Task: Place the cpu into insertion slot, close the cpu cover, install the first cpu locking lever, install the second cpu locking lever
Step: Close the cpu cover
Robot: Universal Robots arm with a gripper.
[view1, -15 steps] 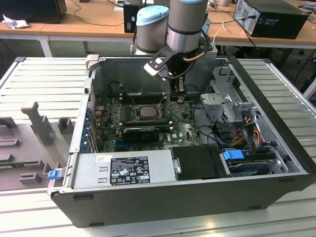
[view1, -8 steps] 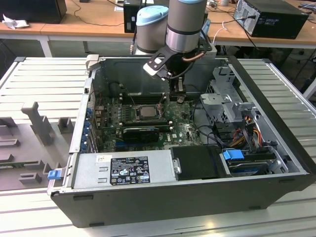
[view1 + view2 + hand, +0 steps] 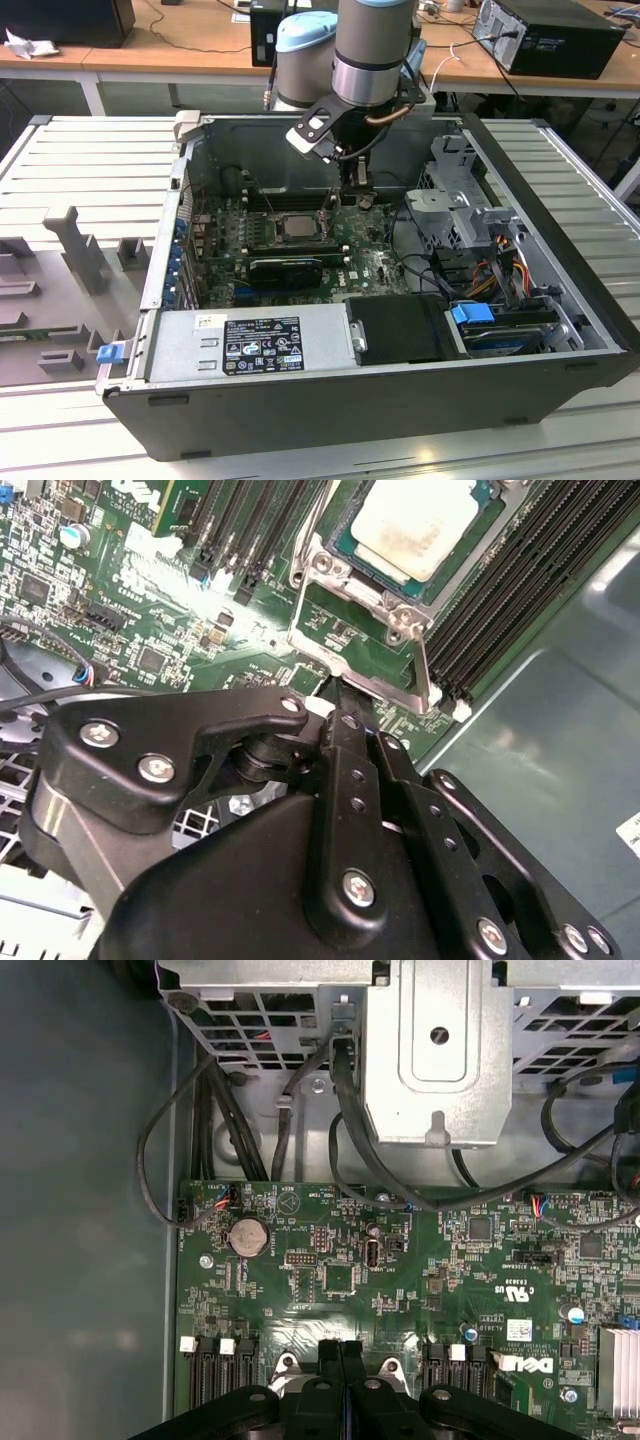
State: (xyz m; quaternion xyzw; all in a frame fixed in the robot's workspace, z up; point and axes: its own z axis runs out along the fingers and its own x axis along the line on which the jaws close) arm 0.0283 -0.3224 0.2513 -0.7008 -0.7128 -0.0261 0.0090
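A black tower computer case [image 3: 400, 400] is lying open on its side on the grey slatted desk [image 3: 80, 160]. Inside it, in the exterior view, the small square silver-grey cpu [image 3: 297, 226] is sitting in the middle of the green motherboard [image 3: 372, 262]. A long black expansion card [image 3: 285, 268] is lying at 6 o'clock from the cpu. Further along the same line, a silver power supply box with a dark label [image 3: 250, 340] is filling the case's near edge. A bare grey metal drive cage [image 3: 455, 195] is crowding in at 3 o'clock, with coloured cables trailing below it. In the first wrist view, looping black cables [image 3: 350, 1130] are hanging from that cage over the board's edge, close to a round silver coin battery [image 3: 248, 1235].

The arm is reaching down into the case, and the black gripper [image 3: 358, 185] is hanging at about 2 o'clock from the cpu, between it and the cage.

In the second wrist view, the cpu [image 3: 415, 525] is lying seated in the silver-rimmed insertion slot [image 3: 322, 568], with long black memory slots [image 3: 500, 575] running along both sides. The thin silver cpu cover [image 3: 425, 670] is standing swung open, the green board showing through its window.

In both wrist views the jaws are pressing together with no gap between them, and the gripper's [image 3: 345, 692] [image 3: 341, 1345] tips are meeting the cover's outer rim. Whether they are pinching that rim cannot be told.
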